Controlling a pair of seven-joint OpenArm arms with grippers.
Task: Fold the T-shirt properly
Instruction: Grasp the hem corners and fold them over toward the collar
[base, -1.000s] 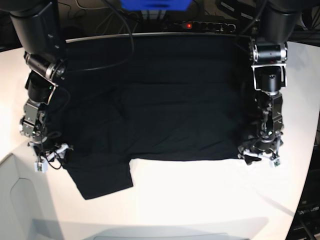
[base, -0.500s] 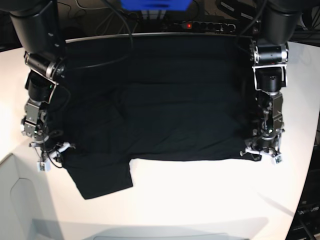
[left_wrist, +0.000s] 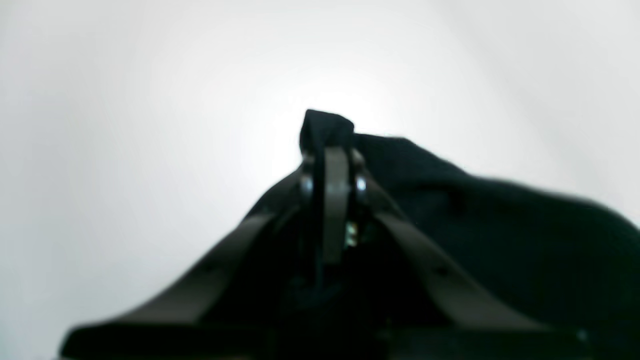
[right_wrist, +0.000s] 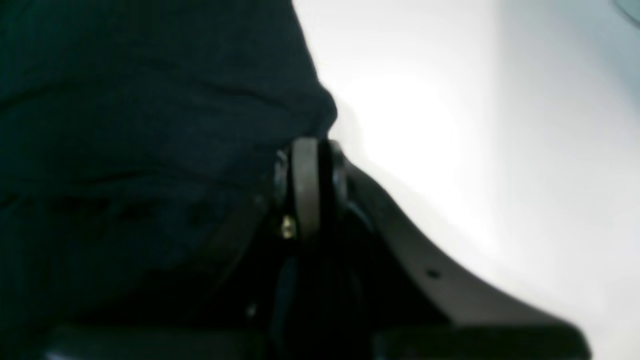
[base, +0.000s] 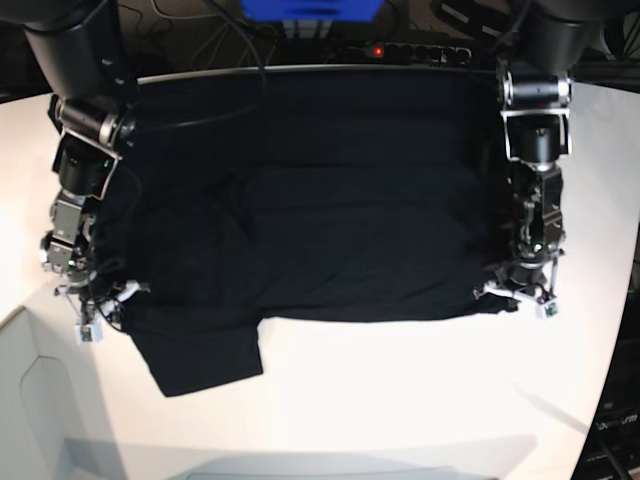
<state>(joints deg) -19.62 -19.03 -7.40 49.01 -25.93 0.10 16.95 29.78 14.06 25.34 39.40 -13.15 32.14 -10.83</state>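
Black cloth of the T-shirt (base: 330, 250) lies spread across the white surface (base: 400, 400), its near corners pinched in my left gripper (left_wrist: 330, 150) and right gripper (right_wrist: 311, 145); an uneven lift could slip the shallow left pinch and skew the fold.

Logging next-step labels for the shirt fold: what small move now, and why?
Probably lift both grippers slightly together: the left gripper and right gripper are each closed on an edge of the black T-shirt, which lies spread out between them.
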